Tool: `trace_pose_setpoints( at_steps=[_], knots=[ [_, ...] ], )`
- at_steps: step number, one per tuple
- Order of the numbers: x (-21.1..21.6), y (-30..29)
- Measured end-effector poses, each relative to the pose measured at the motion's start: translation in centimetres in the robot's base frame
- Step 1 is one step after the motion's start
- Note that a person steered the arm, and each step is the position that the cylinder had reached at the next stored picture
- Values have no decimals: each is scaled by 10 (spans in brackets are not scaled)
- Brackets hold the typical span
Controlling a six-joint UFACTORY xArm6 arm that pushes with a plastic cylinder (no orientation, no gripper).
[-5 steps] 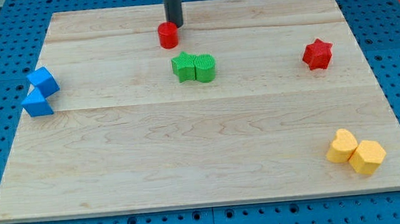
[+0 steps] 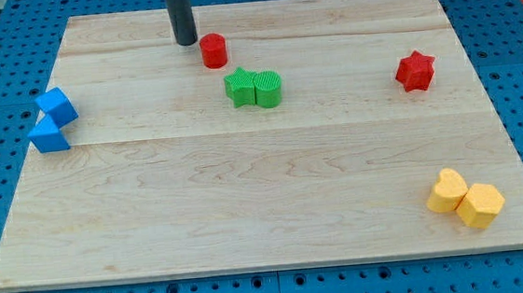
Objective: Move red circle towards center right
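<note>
The red circle is a short red cylinder near the view's top, left of centre on the wooden board. My tip is just to its upper left, with a small gap between them. Two green blocks sit touching each other just below and right of the red circle.
A red star lies at the right. A blue cube and a blue triangle block touch at the left edge. A yellow heart and a yellow hexagon block touch at the bottom right.
My tip has moved left, from just above the red circle to its upper left. The red circle has shifted slightly left and down.
</note>
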State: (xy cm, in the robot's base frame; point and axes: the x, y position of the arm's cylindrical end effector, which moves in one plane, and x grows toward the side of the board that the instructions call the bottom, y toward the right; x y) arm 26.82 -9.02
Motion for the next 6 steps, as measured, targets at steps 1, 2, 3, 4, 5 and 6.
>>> trace_pose_setpoints(
  at_steps=[1,2,3,4,5,6],
  knots=[
    [29,7],
    [42,26],
    [49,64],
    [47,94],
    [32,108],
    [30,122]
  ],
)
